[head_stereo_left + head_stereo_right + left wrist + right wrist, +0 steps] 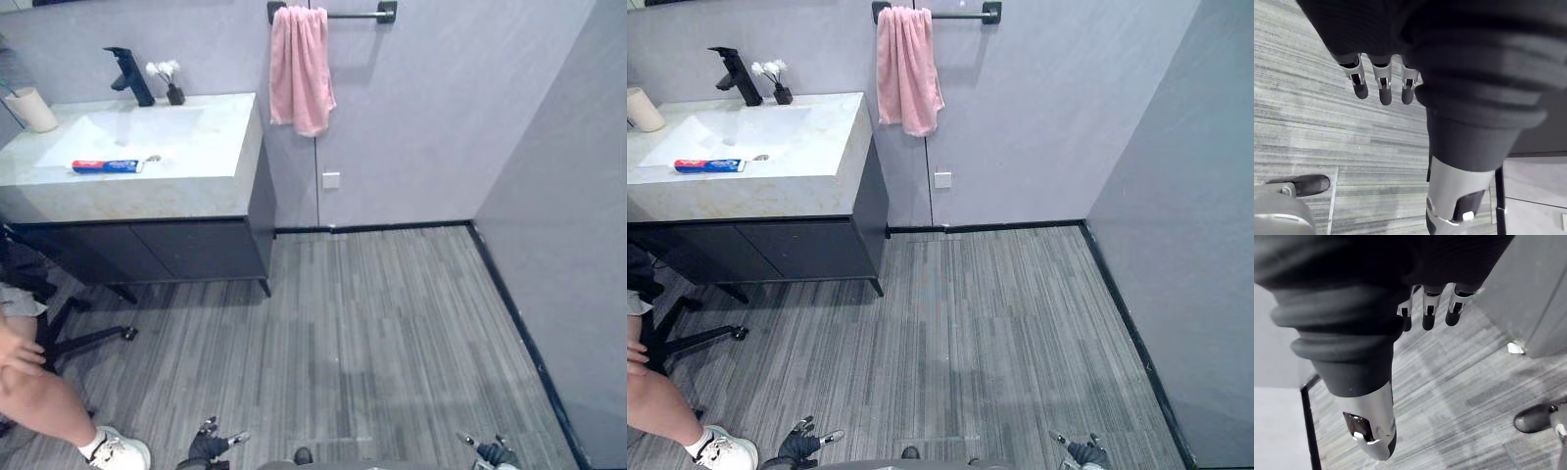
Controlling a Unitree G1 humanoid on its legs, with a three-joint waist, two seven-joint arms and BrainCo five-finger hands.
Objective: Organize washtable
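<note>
A red-and-blue toothpaste tube (pixel 106 166) lies on the washtable (pixel 147 201). 1 cup (pixel 32 110) stands at its left corner, and a black faucet (pixel 129 76) stands beside a flower vase (pixel 172 90) at the back. A pink towel (pixel 301 69) hangs from the wall bar (pixel 353 14). The left hand (pixel 211 446) and right hand (pixel 490 453) hang low.

Noted on left hand (pixel 1382 88) and right hand (pixel 1428 317) alike: a black ribbed cover (pixel 1474 73) over back and wrist, bulging in thick rolls, silver fingers (pixel 1453 316) with rounded dark tips, and a silver thumb (pixel 1374 426) bearing a dark inset panel.
</note>
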